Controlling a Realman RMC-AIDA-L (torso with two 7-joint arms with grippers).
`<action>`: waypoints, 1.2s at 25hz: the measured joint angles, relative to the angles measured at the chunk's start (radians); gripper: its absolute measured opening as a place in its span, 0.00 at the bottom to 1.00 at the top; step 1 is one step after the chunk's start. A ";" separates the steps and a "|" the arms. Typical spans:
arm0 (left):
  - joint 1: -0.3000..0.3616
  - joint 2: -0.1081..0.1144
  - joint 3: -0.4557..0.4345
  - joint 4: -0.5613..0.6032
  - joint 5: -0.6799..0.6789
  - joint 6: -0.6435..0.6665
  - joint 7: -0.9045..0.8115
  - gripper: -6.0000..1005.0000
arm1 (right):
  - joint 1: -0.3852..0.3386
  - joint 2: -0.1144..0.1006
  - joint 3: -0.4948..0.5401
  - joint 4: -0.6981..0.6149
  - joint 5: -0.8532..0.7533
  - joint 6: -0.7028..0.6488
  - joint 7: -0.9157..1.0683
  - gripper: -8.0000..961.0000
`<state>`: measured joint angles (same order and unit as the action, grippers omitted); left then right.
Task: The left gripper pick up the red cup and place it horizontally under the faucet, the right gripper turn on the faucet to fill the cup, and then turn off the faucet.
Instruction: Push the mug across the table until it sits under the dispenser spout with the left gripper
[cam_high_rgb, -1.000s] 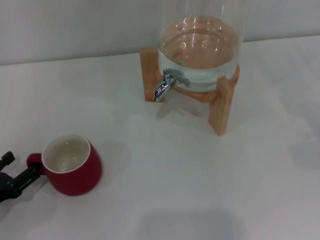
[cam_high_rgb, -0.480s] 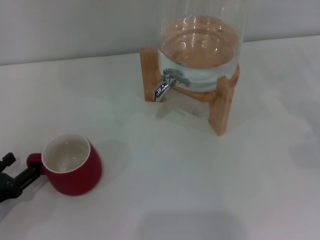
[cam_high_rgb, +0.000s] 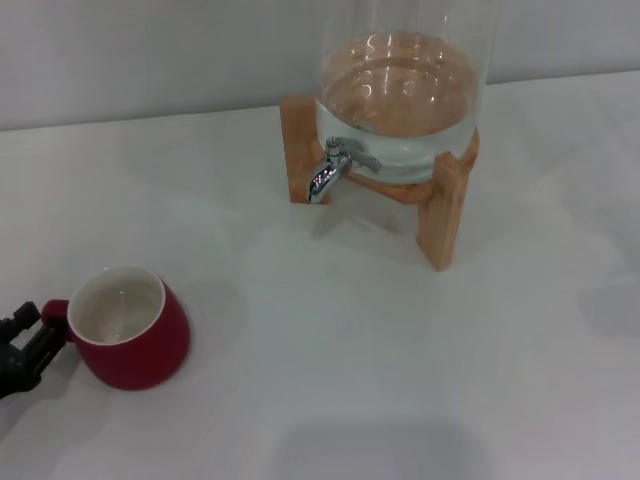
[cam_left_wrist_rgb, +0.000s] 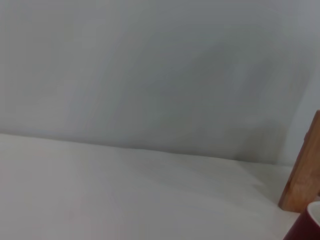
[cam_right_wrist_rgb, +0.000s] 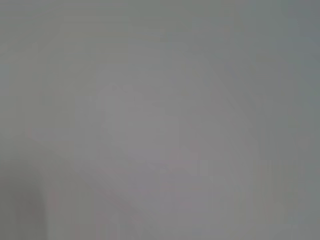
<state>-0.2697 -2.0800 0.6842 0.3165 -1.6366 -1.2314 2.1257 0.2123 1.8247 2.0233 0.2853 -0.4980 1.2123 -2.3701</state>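
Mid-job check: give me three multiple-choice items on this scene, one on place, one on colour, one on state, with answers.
1. Where is the red cup?
A. under the faucet
B. near the left gripper, far from the faucet
C. on the wooden stand

2. What colour is the cup's inside?
A. cream-white
B. black
C. blue

3. How does the cup stand?
A. upside down
B. lying on its side
C. mouth up on the table

Answers:
1 B, the left gripper is at its handle, the faucet well away.
2 A, its inside shows pale.
3 C, its open mouth faces up.

white table (cam_high_rgb: 330, 380), plain pale grey wall (cam_high_rgb: 150, 50)
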 joint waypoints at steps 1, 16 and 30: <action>-0.001 0.000 0.000 0.000 0.000 0.003 -0.007 0.61 | 0.000 0.001 0.000 0.000 0.006 0.000 0.000 0.75; -0.006 0.000 0.000 0.001 0.007 0.006 -0.031 0.21 | -0.003 0.002 0.000 0.000 0.006 0.001 -0.001 0.75; -0.006 0.000 0.000 0.001 0.009 -0.013 -0.056 0.20 | -0.004 0.002 0.000 0.000 0.006 0.001 -0.001 0.75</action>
<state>-0.2755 -2.0800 0.6846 0.3176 -1.6281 -1.2447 2.0701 0.2086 1.8270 2.0233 0.2854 -0.4924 1.2134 -2.3716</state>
